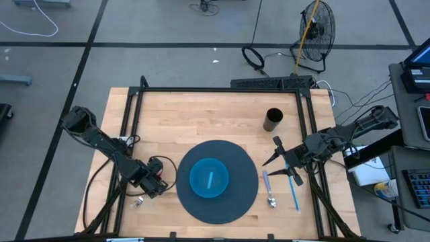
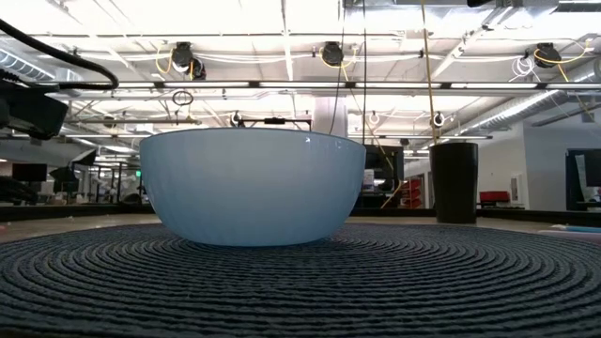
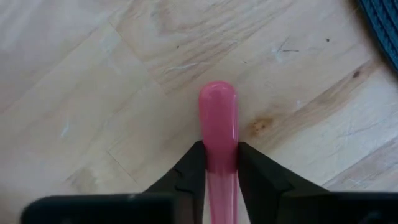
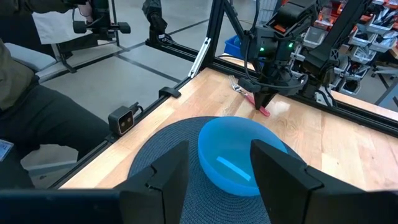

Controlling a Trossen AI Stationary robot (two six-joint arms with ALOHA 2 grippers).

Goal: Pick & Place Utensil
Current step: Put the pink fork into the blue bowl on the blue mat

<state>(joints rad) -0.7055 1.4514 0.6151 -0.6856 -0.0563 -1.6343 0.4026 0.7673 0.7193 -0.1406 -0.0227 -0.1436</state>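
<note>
The blue bowl [image 1: 209, 178] sits in the middle of the round dark mat [image 1: 236, 203], and one pale blue stick-like piece [image 1: 210, 179] lies flat on its bottom (I cannot tell what it is). Past the bowl, toward the far right of the table [image 1: 201, 114], a black cup [image 1: 273, 119] stands upright on bare wood, apart from the mat; its inside is not visible.

My left gripper [image 3: 217, 168] is down on the wood just left of the mat, and its two dark fingers [image 3: 189, 171] press on either side of a pink utensil handle [image 3: 217, 124], narrow and touching it. The rounded pink end sticks out ahead of the fingers over bare planks, with the mat's woven edge close by. A small metal piece [image 1: 138, 201] lies near the table's front left corner.

My right gripper [image 1: 281, 156] hangs just off the mat's right edge, fingers [image 4: 163, 177] partly open with nothing between them. Below it, between the mat and the table's right rail, lie a metal spoon [image 1: 269, 190] and a blue utensil [image 1: 294, 189], side by side, not touching.

The widest bare wood is the strip between the mat and the table's far edge.
</note>
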